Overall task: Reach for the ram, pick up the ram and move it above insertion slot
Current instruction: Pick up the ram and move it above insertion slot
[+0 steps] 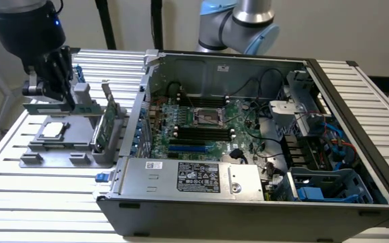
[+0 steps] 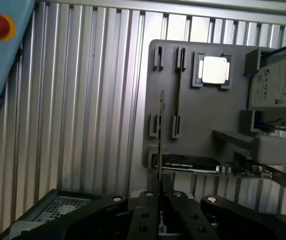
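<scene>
On the slatted desk (image 1: pixel 39 187), beside the open computer case (image 1: pixel 248 152), stood a grey fixture tray (image 1: pixel 56 152), above which the tool (image 1: pixel 59 88) hung, its fingers (image 2: pixel 155 210) narrowed together, apparently gripping the thin ram (image 2: pixel 161 145) edge-on.

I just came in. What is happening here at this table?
A robot arm's end effector hangs over the gray parts tray, beside an open computer case. Its fingers appear to be shut on the ram, a thin stick seen edge-on in the wrist view, raised off the tray. It is not above the case's motherboard.
</scene>
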`<action>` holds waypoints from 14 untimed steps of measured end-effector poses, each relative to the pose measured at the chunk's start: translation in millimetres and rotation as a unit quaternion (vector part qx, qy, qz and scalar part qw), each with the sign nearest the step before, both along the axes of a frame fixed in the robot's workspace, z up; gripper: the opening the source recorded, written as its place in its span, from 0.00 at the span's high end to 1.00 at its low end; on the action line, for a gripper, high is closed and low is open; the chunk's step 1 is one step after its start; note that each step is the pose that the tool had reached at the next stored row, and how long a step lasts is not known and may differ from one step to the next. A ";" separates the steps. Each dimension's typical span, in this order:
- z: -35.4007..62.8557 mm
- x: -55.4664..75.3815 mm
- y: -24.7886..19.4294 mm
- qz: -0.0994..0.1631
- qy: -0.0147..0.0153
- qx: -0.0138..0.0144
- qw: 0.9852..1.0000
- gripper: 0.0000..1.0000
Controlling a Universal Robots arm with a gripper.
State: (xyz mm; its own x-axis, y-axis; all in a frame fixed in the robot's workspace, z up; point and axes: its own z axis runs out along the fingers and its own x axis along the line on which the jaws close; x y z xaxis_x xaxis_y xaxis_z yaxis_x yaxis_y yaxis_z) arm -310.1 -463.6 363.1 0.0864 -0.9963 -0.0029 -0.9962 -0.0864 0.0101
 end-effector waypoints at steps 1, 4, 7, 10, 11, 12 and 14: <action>4.5 4.5 0.0 0.000 0.000 0.000 1.000 0.87; 18.1 18.1 0.2 0.000 0.000 0.000 1.000 0.87; 29.1 31.7 0.7 0.000 0.000 0.000 1.000 0.87; 36.7 45.2 1.1 0.000 0.000 0.000 1.000 0.87; 38.1 49.5 1.3 0.000 0.000 0.000 1.000 0.87; 38.9 53.9 1.4 0.000 0.000 0.001 1.000 0.87; 39.7 62.9 1.6 0.000 0.000 0.002 1.000 0.87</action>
State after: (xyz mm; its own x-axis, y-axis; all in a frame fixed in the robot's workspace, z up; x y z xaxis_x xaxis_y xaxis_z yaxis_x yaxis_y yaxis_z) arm -247.1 -462.0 402.8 0.0862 -0.9962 -0.0070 -0.9962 -0.0863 0.0102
